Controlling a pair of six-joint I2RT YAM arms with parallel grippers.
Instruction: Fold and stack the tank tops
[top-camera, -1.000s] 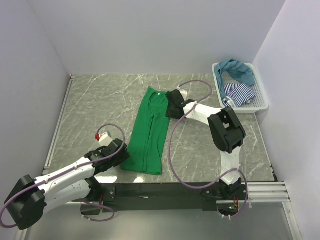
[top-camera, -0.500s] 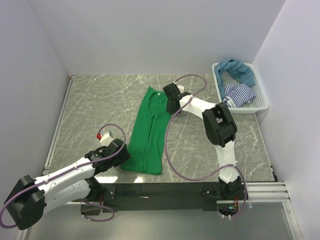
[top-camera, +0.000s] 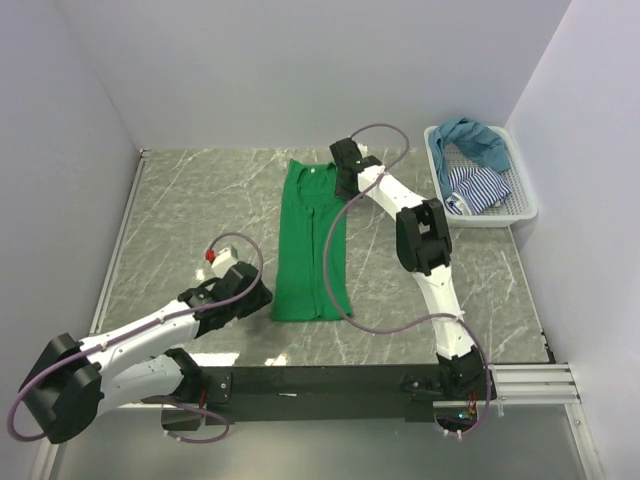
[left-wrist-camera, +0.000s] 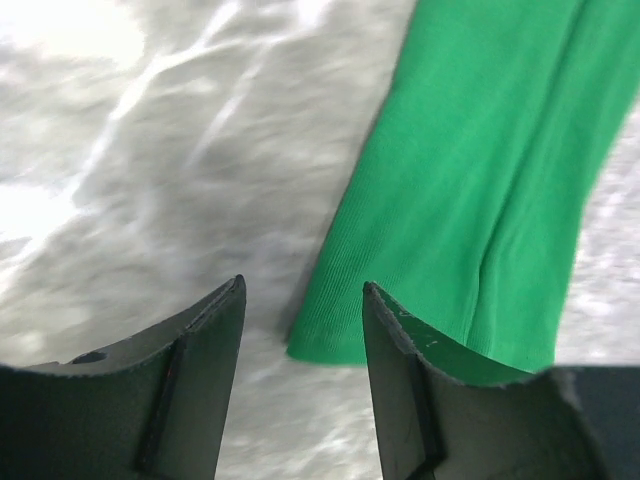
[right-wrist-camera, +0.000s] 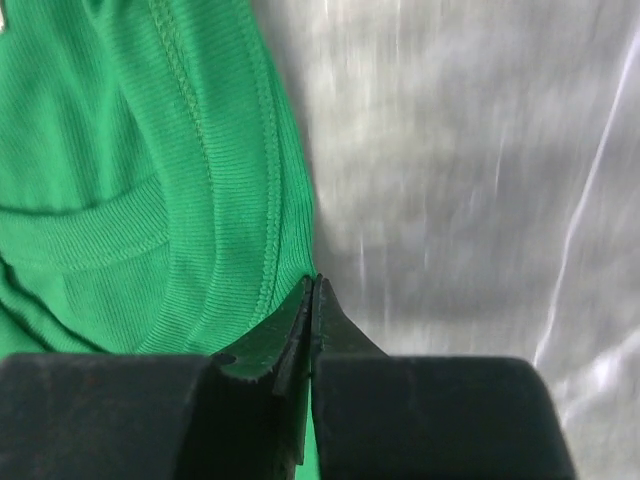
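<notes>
The green tank top (top-camera: 310, 240), folded into a long strip, lies in the middle of the table. My right gripper (top-camera: 340, 188) is at its far right edge, near the neckline. In the right wrist view it (right-wrist-camera: 315, 285) is shut on the hemmed edge of the green tank top (right-wrist-camera: 150, 150). My left gripper (top-camera: 262, 297) is at the near left corner. In the left wrist view it (left-wrist-camera: 303, 300) is open, with the corner of the green tank top (left-wrist-camera: 480, 150) just ahead of its fingers. The teal tank top (top-camera: 475, 140) and striped tank top (top-camera: 478, 188) lie in the basket.
The white mesh basket (top-camera: 525, 210) stands at the far right against the wall. Walls close in the table on the left, back and right. The right arm's cable (top-camera: 335, 290) loops over the green top's right side.
My right gripper has shut on the green top's edge and drawn it toward the far wall, straightening the strip. My left gripper has shifted right, toward the near corner.
</notes>
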